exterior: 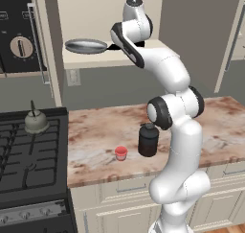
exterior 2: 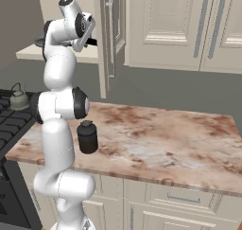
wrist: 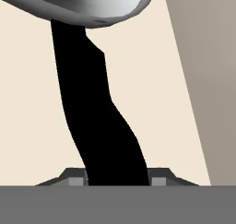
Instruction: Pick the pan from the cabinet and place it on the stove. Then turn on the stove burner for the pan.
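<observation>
Hand view, looking along the end effector (wrist: pixel 118 180): its two small dark fingertips (wrist: pixel 76 180) sit at the bottom of the picture, one on each side of the long curved black handle (wrist: pixel 94 112) of the shallow round silver-grey metal frying pan (wrist: pixel 99 4). The fingertips press against the handle's sides with no gap showing, so the end effector appears clamped on the handle near its free end. Beyond the fingertips the handle runs away to the pan's rounded bowl at the far edge of the picture. Under both lies the plain beige shelf (wrist: pixel 152 80) of the cream-beige wall cabinet.

In the left base view the white arm reaches up into the open cabinet (exterior: pixel 91 59). The pan (exterior: pixel 86 46) rests flat on the shelf, its bowl on the far side of the end effector from the arm. Well below the end effector is the mottled brown stone worktop (exterior: pixel 95 131), carrying a squat black jar (exterior: pixel 149 140) and a small red cup (exterior: pixel 121 153). Lower and beyond the pan's side stands the black gas range (exterior: pixel 28 155), with a small grey-green kettle (exterior: pixel 36 121) on a rear grate.

The step in hand looks like lifting the pan out. Because the grip is far from the bowl, the pan will likely want to droop, so a firm grip and a level wrist matter. Lift just clear of the shelf, draw straight back past the open door (exterior 2: pixel 111 35), then lower toward a grate away from the kettle.
</observation>
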### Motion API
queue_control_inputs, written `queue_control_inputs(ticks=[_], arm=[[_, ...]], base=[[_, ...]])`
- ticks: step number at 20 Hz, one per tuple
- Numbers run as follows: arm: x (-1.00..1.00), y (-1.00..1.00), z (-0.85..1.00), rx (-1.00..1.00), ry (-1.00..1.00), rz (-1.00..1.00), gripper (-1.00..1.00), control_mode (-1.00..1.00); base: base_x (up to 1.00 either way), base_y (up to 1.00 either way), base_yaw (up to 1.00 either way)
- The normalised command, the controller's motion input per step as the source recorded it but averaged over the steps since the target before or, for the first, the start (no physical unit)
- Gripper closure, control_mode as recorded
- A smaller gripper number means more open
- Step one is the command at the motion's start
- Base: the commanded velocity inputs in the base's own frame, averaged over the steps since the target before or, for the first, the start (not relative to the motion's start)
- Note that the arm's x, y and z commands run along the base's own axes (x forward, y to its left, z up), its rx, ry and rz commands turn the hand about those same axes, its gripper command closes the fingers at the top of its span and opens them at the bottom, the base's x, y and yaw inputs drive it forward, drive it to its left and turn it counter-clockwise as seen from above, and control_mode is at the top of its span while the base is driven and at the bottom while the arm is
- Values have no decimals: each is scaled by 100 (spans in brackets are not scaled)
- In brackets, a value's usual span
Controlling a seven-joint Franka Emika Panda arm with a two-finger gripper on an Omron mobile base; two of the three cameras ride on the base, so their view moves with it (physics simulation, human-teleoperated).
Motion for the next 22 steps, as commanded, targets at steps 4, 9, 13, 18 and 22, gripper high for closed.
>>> queue_control_inputs(ticks=[4, 9, 13, 18, 22], arm=[[-1, 8, -32, 0, -7, 0, 100, -100], [-25, 8, -32, 0, -16, 0, 100, -100], [-58, 6, -23, 0, -21, 0, 100, -100], [-71, 4, -14, 0, -16, 0, 100, -100], [-83, 0, -2, 0, -10, 0, 100, -100]], base=[[0, 0, 0], [0, 0, 0], [0, 0, 0], [0, 0, 0], [0, 0, 0]])
